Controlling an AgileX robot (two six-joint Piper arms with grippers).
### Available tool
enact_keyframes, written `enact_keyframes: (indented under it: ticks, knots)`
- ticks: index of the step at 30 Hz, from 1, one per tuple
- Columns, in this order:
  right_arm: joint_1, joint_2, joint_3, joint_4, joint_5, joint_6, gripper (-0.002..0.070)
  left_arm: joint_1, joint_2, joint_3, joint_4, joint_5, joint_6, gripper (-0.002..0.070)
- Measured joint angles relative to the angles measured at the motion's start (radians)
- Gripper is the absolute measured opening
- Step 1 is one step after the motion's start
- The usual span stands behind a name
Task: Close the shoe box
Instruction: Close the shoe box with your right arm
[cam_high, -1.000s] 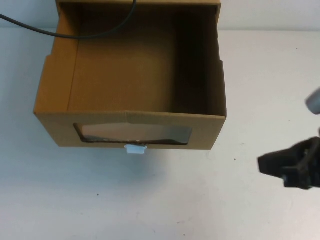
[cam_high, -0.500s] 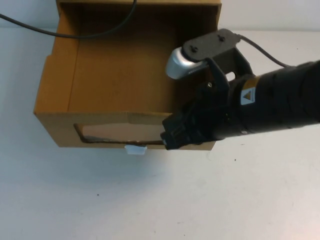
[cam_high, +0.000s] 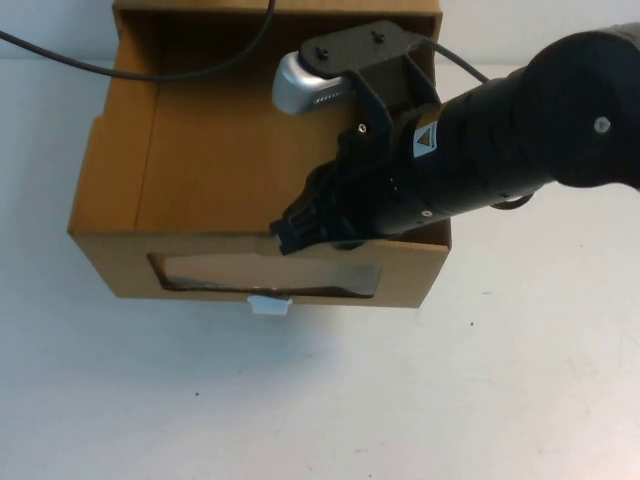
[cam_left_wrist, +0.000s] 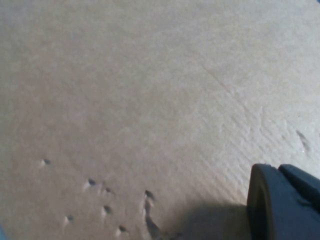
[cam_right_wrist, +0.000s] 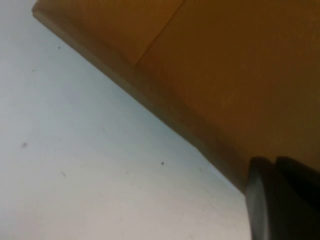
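The shoe box (cam_high: 110, 190) is a brown cardboard drawer pulled out toward me, open on top and empty inside. Its front has a clear window (cam_high: 265, 272) with a small white pull tab (cam_high: 270, 304) below it. My right gripper (cam_high: 290, 236) is shut and empty, and sits at the top edge of the drawer's front wall, right of the middle. In the right wrist view it (cam_right_wrist: 272, 165) is close against the cardboard (cam_right_wrist: 225, 75). My left gripper (cam_left_wrist: 277, 172) is out of the high view. It is shut, close to a plain cardboard face (cam_left_wrist: 150, 100).
A black cable (cam_high: 150, 70) runs across the back of the drawer. The drawer's outer sleeve (cam_high: 280, 5) shows at the top edge. White table (cam_high: 320, 400) lies in front of the box and to its right.
My right arm has swung in from the right edge of the table to the drawer's front wall, moving left and farther over the box. The drawer has shifted slightly toward the front.
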Motion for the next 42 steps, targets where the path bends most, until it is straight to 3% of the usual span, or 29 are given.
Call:
enact_keyframes:
  ticks: [13,31,42]
  knots:
    - [0.032,-0.041,-0.053,-0.029,0.298,-0.006,-0.0011,0.000,0.000,0.000,0.000,0.000,0.000,-0.0003]
    - [0.041,0.029,-0.054,-0.119,0.145,0.052,-0.0011,0.000,0.000,0.000,0.000,0.000,-0.002,-0.0003]
    - [-0.050,0.082,-0.097,-0.085,0.084,0.049,-0.0011,0.000,0.000,0.000,0.000,0.000,-0.002,-0.0003]
